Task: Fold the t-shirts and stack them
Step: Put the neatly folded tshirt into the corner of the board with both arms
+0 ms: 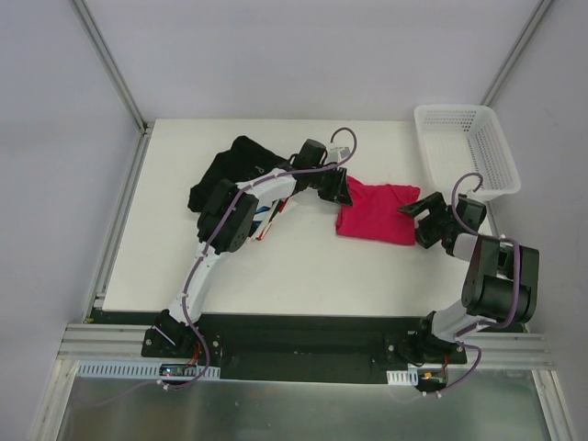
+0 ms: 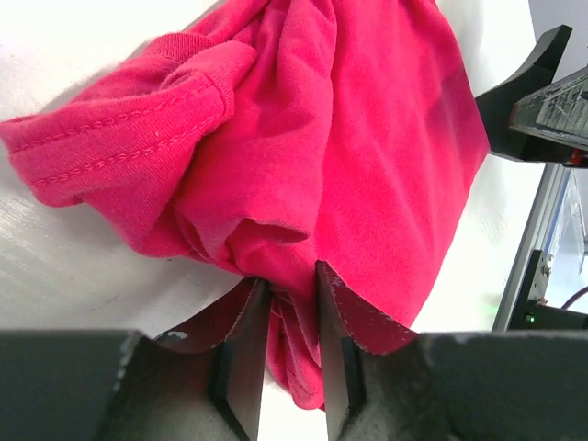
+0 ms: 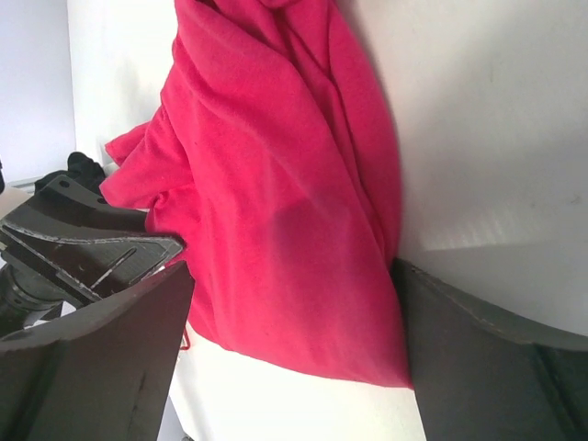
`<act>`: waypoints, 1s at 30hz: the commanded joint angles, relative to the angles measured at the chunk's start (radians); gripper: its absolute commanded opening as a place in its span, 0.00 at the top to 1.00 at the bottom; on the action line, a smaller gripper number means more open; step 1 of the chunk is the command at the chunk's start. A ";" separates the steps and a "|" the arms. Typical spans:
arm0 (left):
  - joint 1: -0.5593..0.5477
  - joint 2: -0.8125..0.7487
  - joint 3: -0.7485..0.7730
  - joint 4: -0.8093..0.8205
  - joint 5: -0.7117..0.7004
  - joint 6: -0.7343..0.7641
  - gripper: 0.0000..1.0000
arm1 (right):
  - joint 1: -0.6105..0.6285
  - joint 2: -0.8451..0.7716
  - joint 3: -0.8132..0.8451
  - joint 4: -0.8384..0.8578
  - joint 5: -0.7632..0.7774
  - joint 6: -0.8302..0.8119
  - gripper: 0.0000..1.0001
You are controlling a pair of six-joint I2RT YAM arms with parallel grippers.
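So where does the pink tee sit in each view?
Top external: pink tee lies right of centre on the table.
Left wrist: it fills the upper frame, a fold pinched by the left gripper.
Right wrist: centre, between the open fingers of the right gripper.
Shared landmark: the left gripper, at the tee's edge in all three.

place: robotics lab cell | evidence: aluminium frame rails (image 1: 111,66), plain white walls (image 1: 303,55), white worktable (image 1: 294,271)
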 commanded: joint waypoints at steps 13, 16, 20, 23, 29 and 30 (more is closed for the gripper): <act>0.019 -0.095 -0.107 -0.032 0.055 0.070 1.00 | 0.156 0.001 0.002 0.000 0.044 0.046 0.34; 0.029 -0.135 -0.140 -0.037 0.045 0.078 1.00 | 0.185 0.006 0.031 -0.018 0.042 0.053 0.45; 0.060 -0.216 -0.199 -0.037 0.025 0.075 1.00 | 0.221 0.012 0.073 -0.063 0.044 0.037 0.52; 0.077 -0.279 -0.258 -0.037 -0.004 0.078 1.00 | 0.254 0.027 0.105 -0.095 0.044 0.028 0.53; 0.095 -0.371 -0.373 -0.037 -0.033 0.097 1.00 | 0.335 0.049 0.145 -0.124 0.033 0.046 0.55; 0.095 -0.377 -0.383 -0.037 -0.036 0.098 1.00 | 0.359 0.049 0.157 -0.141 0.034 0.046 0.54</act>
